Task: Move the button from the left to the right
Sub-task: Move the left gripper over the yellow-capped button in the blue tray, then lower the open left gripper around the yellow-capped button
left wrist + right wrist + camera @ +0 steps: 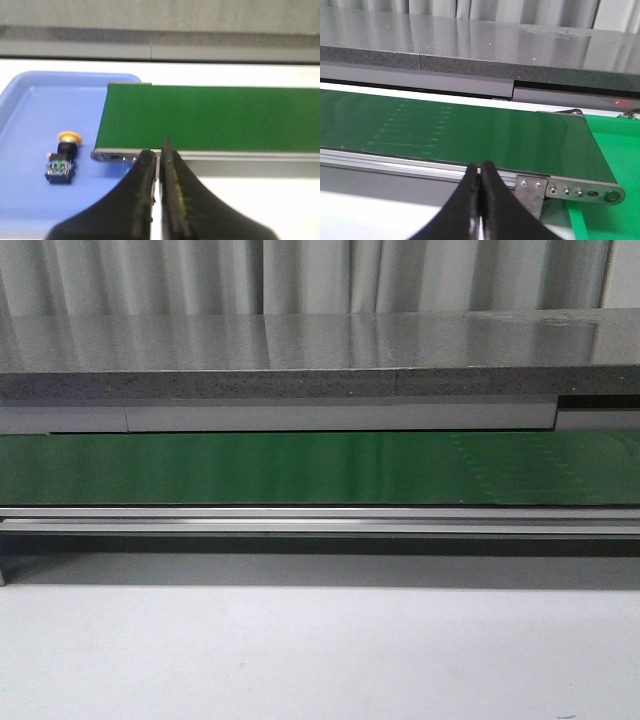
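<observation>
Front view: neither hand visible. Wrist views: left hand (159, 165), right hand (480, 177) pressed together; button (63, 157) untouched.

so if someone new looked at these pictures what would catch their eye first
Probably the long green belt, which runs across the whole front view below a grey stone-like counter. Next, the small button with its yellow-orange cap, lying on its side in a blue tray just off the belt's end. Both the left end effector and the right end effector are shut and empty.
</observation>
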Action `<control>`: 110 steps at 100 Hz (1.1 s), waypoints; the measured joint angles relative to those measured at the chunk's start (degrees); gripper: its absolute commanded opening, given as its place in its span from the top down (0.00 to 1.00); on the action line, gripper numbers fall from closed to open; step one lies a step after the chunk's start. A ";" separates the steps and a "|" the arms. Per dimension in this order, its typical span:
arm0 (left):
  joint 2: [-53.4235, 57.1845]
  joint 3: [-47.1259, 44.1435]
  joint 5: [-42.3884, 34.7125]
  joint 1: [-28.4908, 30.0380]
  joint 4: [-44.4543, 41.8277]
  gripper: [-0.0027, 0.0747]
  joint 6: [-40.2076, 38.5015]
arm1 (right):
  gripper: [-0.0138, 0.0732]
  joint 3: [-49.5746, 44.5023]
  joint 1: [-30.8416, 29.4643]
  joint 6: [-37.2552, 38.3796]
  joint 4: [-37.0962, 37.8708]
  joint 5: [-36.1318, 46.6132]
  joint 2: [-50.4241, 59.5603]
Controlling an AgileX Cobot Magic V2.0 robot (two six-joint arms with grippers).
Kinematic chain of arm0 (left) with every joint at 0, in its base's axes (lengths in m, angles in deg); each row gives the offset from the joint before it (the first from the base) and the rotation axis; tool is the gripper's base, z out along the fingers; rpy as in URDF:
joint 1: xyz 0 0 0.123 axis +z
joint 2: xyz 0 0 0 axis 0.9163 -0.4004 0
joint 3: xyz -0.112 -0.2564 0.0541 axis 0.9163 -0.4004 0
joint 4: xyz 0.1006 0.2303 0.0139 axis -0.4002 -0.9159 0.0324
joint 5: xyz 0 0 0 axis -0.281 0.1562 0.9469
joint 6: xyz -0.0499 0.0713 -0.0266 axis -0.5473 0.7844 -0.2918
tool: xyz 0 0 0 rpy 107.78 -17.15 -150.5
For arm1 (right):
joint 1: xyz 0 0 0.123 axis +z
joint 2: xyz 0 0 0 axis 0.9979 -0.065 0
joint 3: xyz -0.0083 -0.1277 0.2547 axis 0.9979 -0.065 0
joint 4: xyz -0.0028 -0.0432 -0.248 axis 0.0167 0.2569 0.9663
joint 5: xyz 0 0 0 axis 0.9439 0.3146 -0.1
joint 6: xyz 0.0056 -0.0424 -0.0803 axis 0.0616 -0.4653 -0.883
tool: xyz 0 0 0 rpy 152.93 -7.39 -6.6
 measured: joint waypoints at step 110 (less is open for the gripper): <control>-17.10 9.17 15.53 0.00 -0.91 0.08 0.00 | 0.98 0.00 0.00 0.00 0.00 0.00 0.00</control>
